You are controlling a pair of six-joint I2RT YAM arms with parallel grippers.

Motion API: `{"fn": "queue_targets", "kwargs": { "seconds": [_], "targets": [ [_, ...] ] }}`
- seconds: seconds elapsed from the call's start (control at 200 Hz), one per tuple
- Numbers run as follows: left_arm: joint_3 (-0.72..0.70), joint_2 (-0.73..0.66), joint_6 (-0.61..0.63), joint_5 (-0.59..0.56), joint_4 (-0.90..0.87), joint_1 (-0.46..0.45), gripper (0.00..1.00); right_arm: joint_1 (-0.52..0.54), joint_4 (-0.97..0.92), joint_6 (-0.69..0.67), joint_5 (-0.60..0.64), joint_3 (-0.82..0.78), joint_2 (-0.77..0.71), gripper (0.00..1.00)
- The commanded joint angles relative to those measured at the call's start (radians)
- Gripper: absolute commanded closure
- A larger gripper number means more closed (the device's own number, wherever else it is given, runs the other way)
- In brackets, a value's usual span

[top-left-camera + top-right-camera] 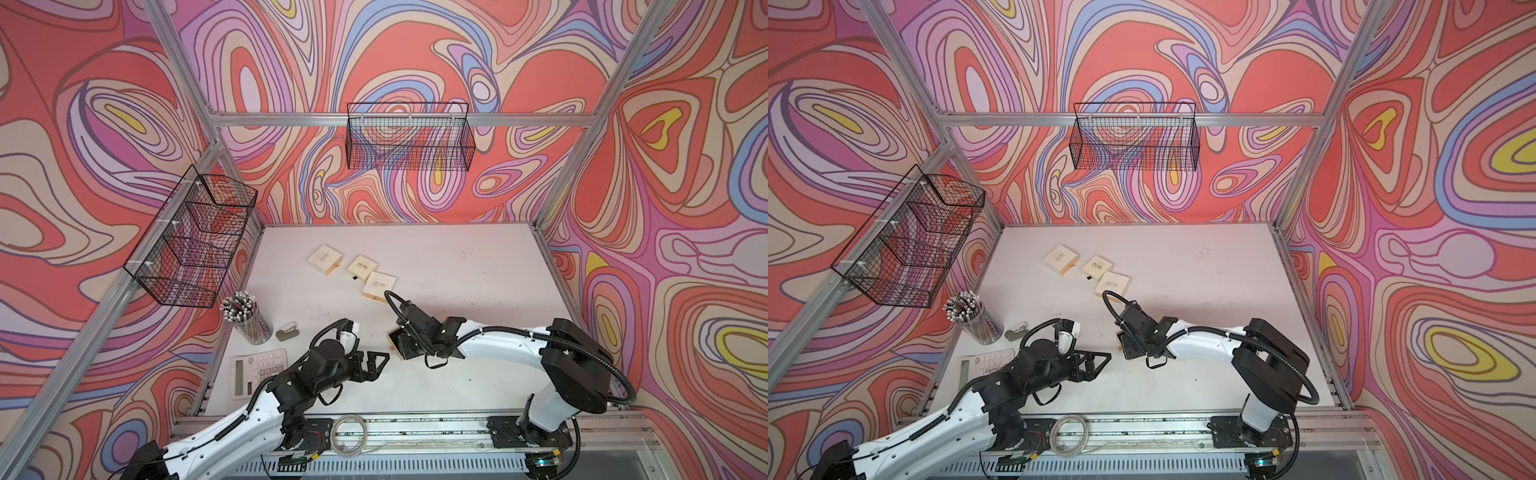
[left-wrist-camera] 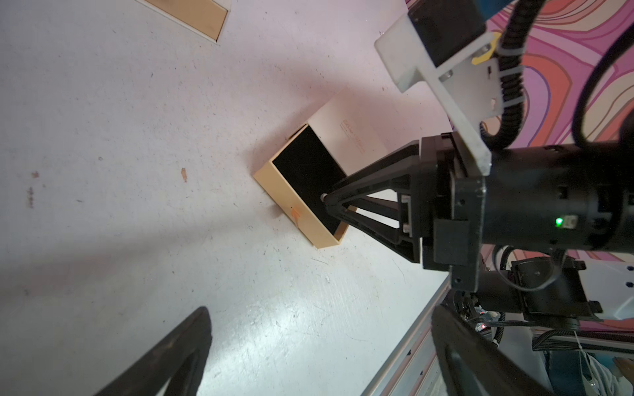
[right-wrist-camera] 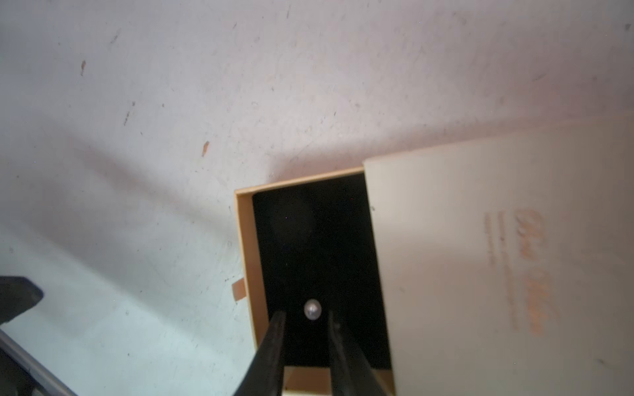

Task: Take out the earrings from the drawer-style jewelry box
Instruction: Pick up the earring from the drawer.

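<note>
one earring (image 3: 312, 309) (wrist views only)

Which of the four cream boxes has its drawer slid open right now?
The box nearest the robot, under the right claw: its black-lined drawer sticks out with a pearl stud lying in it. The three boxes at the back look shut.

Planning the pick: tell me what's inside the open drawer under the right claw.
One pearl-like earring lies in the drawer on black lining, between the parted tips of the right claw. The cream sleeve covers the rest, so any second earring is hidden.
</note>
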Motion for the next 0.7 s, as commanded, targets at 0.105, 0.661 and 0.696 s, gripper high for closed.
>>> {"fn": "queue_targets", "kwargs": {
  "seconds": [0.105,0.661,0.696],
  "targets": [
    [-0.016,-0.019,-0.007,-0.009,-0.006,0.005,0.00,0.010,-0.003,0.022,0.048,0.036,0.033,0.76],
    [-0.014,0.002,-0.008,-0.002,0.024,0.005,0.00,0.021,-0.040,0.026,0.096,0.042,0.062,0.77],
    [-0.014,0.005,-0.008,-0.002,0.026,0.005,0.00,0.021,-0.043,0.026,0.102,0.042,0.064,0.77]
  ]
}}
